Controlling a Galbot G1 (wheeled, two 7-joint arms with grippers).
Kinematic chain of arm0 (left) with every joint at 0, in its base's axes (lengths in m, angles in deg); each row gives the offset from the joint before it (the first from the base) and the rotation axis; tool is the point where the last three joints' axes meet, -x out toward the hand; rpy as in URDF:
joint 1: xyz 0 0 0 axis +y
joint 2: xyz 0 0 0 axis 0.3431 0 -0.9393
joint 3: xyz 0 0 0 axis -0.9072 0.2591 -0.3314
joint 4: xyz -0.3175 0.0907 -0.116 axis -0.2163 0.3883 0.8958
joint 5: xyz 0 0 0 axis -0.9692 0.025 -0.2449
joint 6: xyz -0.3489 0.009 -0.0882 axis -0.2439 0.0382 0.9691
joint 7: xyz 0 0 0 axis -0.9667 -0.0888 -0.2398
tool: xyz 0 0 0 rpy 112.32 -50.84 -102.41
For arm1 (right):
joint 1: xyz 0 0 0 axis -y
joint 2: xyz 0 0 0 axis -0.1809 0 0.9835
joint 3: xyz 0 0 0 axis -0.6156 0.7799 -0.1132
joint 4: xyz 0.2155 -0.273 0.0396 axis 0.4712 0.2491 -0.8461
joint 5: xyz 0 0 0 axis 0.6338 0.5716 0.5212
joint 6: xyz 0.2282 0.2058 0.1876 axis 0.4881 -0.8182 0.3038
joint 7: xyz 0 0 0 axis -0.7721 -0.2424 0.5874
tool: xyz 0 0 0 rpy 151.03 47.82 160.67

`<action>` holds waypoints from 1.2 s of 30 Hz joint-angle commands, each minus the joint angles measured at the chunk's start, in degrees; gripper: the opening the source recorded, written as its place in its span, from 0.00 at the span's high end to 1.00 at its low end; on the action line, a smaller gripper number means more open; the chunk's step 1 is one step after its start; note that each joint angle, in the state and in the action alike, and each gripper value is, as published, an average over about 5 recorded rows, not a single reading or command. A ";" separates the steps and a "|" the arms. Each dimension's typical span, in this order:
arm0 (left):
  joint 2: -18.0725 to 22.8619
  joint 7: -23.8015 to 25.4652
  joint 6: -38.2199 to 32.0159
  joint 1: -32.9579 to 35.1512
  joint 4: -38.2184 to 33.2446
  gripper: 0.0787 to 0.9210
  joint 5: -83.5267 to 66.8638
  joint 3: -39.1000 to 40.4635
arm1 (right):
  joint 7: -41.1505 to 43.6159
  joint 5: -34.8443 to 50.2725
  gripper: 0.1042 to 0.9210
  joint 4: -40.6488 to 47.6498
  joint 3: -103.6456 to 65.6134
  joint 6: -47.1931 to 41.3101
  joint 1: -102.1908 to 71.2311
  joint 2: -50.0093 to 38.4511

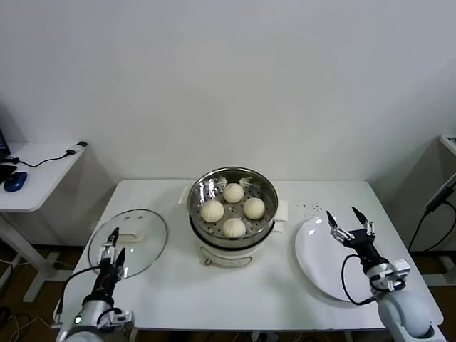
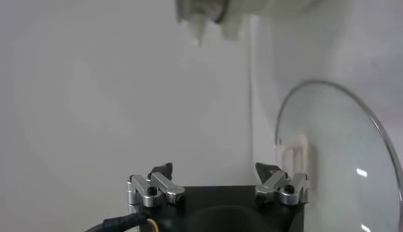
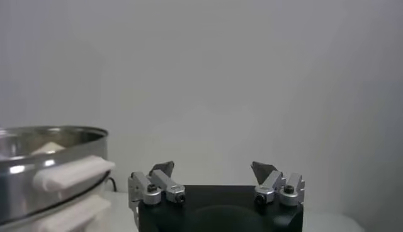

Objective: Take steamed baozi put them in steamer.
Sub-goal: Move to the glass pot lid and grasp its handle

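Steel steamer point(image 1: 231, 206) mid-tabletop already holds all four baozi point(image 1: 233, 192) | my right gripper point(image 1: 348, 219) wide open, empty, over the bare plate point(image 1: 313, 267), steamer toward my left | left gripper point(image 1: 112, 243) open, empty by the lid point(image 1: 146, 231)

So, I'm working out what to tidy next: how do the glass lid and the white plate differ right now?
The glass lid lies on the table's left side beside the left gripper; the white plate lies on the right, under the right gripper. The lid is see-through with a white handle; the plate is opaque white with none. Both are round, lie flat and carry no baozi.
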 commanded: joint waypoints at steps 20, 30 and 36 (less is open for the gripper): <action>-1.37 -13.36 -0.01 -24.18 35.34 0.12 5.25 1.62 | 0.09 -7.42 0.12 1.70 -7.19 1.26 -5.12 6.62; -1.76 -14.20 -0.68 -27.19 37.67 0.12 2.63 2.40 | 1.06 -9.02 0.12 3.39 -7.68 2.16 -4.70 8.12; -2.17 -14.24 -1.44 -28.44 38.81 0.12 2.00 2.63 | 1.58 -9.49 0.12 3.94 -7.91 2.47 -4.74 8.73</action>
